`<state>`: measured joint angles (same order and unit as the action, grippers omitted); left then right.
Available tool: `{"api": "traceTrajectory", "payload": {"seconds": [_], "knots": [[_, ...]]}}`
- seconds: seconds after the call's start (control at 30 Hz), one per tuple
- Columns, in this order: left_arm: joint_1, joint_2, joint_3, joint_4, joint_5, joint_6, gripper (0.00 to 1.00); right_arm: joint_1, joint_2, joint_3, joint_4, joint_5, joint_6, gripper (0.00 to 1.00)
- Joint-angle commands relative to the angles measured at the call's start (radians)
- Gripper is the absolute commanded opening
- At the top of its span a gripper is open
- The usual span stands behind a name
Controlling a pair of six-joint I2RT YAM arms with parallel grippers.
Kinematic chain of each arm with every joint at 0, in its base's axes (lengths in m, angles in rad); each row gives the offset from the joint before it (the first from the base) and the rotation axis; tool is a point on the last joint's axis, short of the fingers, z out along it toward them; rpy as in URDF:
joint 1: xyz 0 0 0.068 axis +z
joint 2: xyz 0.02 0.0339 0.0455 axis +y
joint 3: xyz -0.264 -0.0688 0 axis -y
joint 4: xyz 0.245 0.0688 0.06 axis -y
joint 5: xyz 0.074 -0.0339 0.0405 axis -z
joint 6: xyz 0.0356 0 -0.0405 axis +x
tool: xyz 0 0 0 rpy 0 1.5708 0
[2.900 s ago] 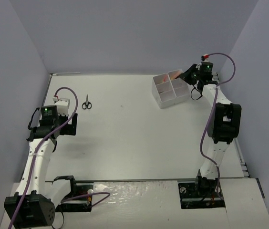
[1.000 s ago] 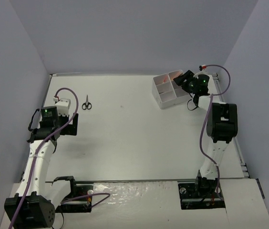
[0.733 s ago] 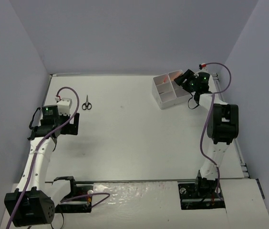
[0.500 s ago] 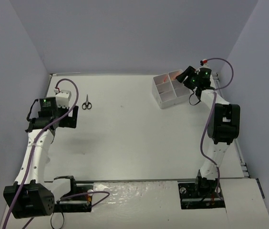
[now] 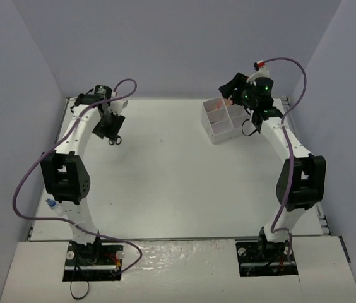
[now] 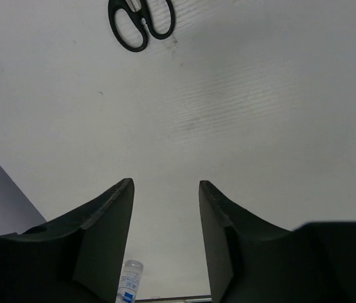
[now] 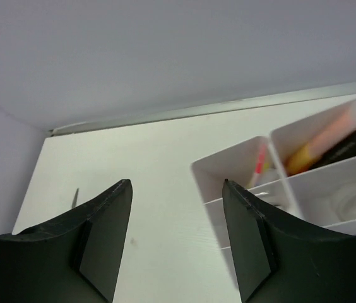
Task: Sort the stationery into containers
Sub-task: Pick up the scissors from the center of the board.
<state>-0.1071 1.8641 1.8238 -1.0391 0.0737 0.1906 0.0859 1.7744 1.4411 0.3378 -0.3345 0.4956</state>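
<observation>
Small black scissors (image 5: 116, 140) (image 6: 141, 22) lie flat at the far left of the table. My left gripper (image 5: 108, 128) (image 6: 165, 186) hovers just beside them, open, with only bare table between its fingers. The white organiser box (image 5: 213, 131) (image 7: 228, 167) stands at the far right. It holds a pink pen (image 7: 261, 161), a peach highlighter (image 7: 336, 129), a yellow one (image 7: 301, 158), a black one (image 7: 348, 149) and a clear tape ring (image 7: 355, 197). My right gripper (image 5: 233, 88) (image 7: 175, 184) hangs above the box's far edge, open and empty.
Grey walls close in the table on the left, back and right. A small clear bottle (image 5: 51, 204) (image 6: 129, 278) sits at the table's left edge near the left arm's elbow. The scissors (image 7: 75, 197) also show far off in the right wrist view.
My left arm swung from the near left up to the far left, beside the scissors, and its jaws narrowed. My right gripper rose from the box toward the back wall.
</observation>
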Motion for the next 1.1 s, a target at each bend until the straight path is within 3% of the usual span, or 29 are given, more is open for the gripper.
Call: {"api": "traceTrajectory", "payload": {"seconds": [0.0, 0.1, 0.37, 0.63, 1.07], "knots": [[0.036, 0.089, 0.104, -0.037, -0.06, -0.093, 0.37, 0.074, -0.102, -0.022, 0.015, -0.003, -0.023, 0.56], [0.069, 0.186, 0.196, -0.042, -0.039, -0.106, 0.34, 0.1, -0.145, -0.053, 0.003, 0.009, -0.029, 0.56], [0.101, 0.446, 0.392, 0.026, -0.039, -0.139, 0.36, 0.116, -0.23, -0.09, -0.067, 0.04, -0.07, 0.56], [0.136, 0.589, 0.53, 0.051, -0.023, -0.151, 0.36, 0.117, -0.239, -0.083, -0.123, 0.057, -0.117, 0.56], [0.133, 0.619, 0.414, 0.056, -0.037, -0.175, 0.24, 0.107, -0.225, -0.039, -0.155, 0.08, -0.173, 0.56]]}}
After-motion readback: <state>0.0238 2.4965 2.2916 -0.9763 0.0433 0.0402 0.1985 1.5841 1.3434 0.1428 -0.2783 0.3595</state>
